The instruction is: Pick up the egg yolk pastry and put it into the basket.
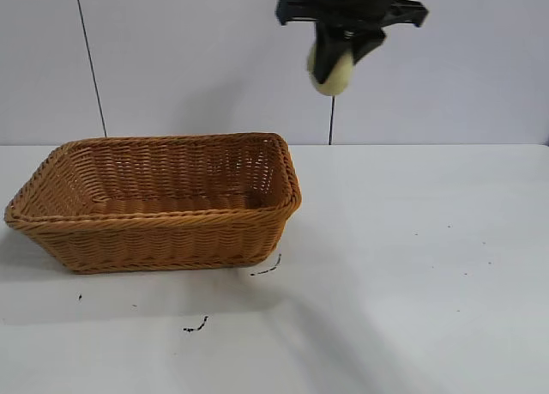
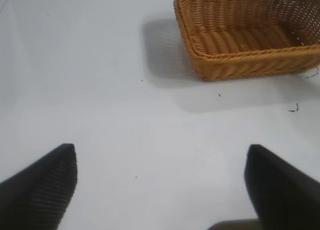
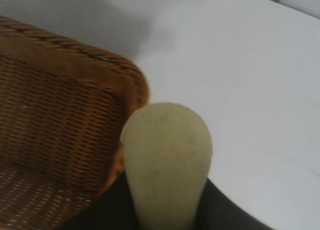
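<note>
Surface: white table (image 1: pixel 412 265), scattered with small dark specks and scuffs; pale wall (image 1: pixel 189 59) behind, crossed by a thin dark cable (image 1: pixel 90 59).
Basket (image 1: pixel 154 201): at the left of the exterior view, standing upright on the table; orange-brown wicker, flared sides, braided rim; nothing seen inside.
Scuffs: one dark mark (image 1: pixel 268 268) just off the basket's near right corner, another (image 1: pixel 196 327) nearer the camera.
Left gripper (image 2: pixel 160 190): seen only from its own wrist camera; two dark fingers (image 2: pixel 42 187) spread wide apart over bare table, nothing between them; well apart from the basket (image 2: pixel 250 34).
Right gripper (image 1: pixel 334 63): high in the air, up and to the right of the basket's right end, pointed downward; fingers clamped on the pastry.
Pastry (image 1: pixel 331 75): pale yellow-cream, held on edge between the right fingers, its lower part sticking out below them; clear of the table, not touching the basket.
Right wrist view: pastry (image 3: pixel 167 160) in close, flanked by dark fingers (image 3: pixel 220 210); basket corner (image 3: pixel 65 120) beside and below it, open table on the other side.
</note>
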Controlling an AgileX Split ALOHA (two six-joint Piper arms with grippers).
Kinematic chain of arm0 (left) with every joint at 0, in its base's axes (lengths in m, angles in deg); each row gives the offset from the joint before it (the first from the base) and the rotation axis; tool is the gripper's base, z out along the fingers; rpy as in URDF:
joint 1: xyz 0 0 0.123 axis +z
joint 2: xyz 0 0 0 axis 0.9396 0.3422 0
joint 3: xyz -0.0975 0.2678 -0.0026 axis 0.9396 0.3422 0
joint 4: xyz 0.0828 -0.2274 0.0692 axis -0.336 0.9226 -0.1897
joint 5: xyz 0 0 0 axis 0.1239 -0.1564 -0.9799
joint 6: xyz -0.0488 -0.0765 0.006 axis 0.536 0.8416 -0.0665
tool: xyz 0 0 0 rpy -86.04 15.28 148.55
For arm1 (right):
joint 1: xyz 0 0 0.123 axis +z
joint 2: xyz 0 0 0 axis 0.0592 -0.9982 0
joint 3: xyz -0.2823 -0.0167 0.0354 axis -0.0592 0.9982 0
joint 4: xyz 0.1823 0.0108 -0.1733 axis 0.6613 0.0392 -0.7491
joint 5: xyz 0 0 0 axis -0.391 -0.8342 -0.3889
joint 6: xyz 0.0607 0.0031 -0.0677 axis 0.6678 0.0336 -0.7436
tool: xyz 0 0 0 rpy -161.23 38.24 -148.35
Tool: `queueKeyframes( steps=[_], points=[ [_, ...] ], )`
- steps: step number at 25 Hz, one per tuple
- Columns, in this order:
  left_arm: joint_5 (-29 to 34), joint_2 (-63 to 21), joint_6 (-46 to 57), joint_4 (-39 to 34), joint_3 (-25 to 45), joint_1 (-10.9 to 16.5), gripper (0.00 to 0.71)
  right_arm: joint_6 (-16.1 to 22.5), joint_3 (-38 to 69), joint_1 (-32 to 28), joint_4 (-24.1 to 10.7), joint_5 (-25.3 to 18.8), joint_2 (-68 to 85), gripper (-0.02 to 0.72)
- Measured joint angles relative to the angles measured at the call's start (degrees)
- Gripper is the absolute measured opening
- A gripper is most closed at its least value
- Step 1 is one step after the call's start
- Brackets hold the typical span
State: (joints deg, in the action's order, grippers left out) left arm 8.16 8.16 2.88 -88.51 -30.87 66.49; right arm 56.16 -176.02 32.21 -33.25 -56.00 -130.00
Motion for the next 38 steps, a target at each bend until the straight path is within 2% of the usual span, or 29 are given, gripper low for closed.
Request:
queueKeyframes(
  steps=[5,12,14,16,18,20,22,27,31,34,38],
  points=[
    [0.0,0.0,0.0,0.0,0.0,0.0,0.693,0.0,0.0,3.1,0.2,4.6,-5.1,0.148],
    [0.0,0.0,0.0,0.0,0.0,0.0,0.693,0.1,0.0,3.2,0.6,7.3,-11.7,0.159],
    [0.0,0.0,0.0,0.0,0.0,0.0,0.693,0.1,0.0,3.2,0.6,7.3,-12.6,0.224],
    [0.0,0.0,0.0,0.0,0.0,0.0,0.693,0.1,0.0,3.2,0.6,7.4,-12.6,0.361],
    [0.0,0.0,0.0,0.0,0.0,0.0,0.693,0.2,-0.9,3.2,0.6,7.4,-12.6,0.549],
    [0.0,0.0,0.0,0.0,0.0,0.0,0.693,1.1,-2.5,3.2,0.6,5.6,-12.6,0.638],
    [0.0,0.0,0.0,0.0,0.0,0.0,0.693,2.1,-5.2,3.2,0.5,2.7,-12.6,0.674],
    [0.0,0.0,0.0,0.0,0.0,0.0,0.693,2.6,-14.9,3.2,0.0,-4.5,-12.5,0.689],
    [0.0,0.0,0.0,0.0,0.0,0.0,0.693,2.8,-19.8,1.7,0.0,-7.2,-12.2,0.689],
    [0.0,0.0,0.0,0.0,0.0,0.0,0.693,2.8,-20.2,-1.1,-0.2,-8.0,-12.0,0.692],
    [0.0,0.0,0.0,0.0,0.0,0.0,0.693,2.8,-20.2,-6.9,-3.2,-11.6,-12.0,0.695]
  ],
)
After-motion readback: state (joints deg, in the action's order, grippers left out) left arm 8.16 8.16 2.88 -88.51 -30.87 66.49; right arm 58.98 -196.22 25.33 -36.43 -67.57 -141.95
